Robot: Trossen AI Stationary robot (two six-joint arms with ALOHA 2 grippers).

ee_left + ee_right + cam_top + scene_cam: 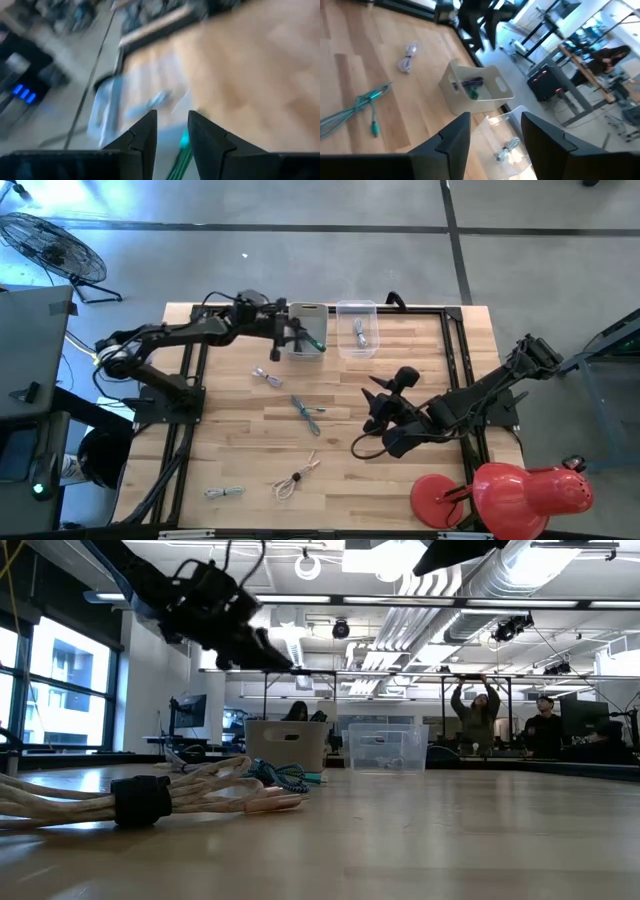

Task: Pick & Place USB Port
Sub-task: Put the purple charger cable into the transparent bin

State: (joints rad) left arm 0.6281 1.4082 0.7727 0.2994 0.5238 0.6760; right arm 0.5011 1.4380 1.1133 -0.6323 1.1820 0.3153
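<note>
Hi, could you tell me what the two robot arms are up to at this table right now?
They are sorting cables into bins. The left gripper hovers over the opaque bin, which holds a purple and a green cable, fingers parted with nothing between them. The right gripper hangs open and empty mid-table, near the teal cable. The clear bin holds one cable. Several more cables lie on the table.

So on the bench (420,360), two bins sit side by side at the far edge, the opaque bin (306,330) left of the clear bin (357,328), each with a cable inside. In front of them, mid-bench, lie a small coiled cable (266,376) and then a longer cable (306,409). Nearer the front edge there's a bundled cable (295,478), with another coil (224,492) to its left. A lamp (505,492) sits at the front right corner.
</note>
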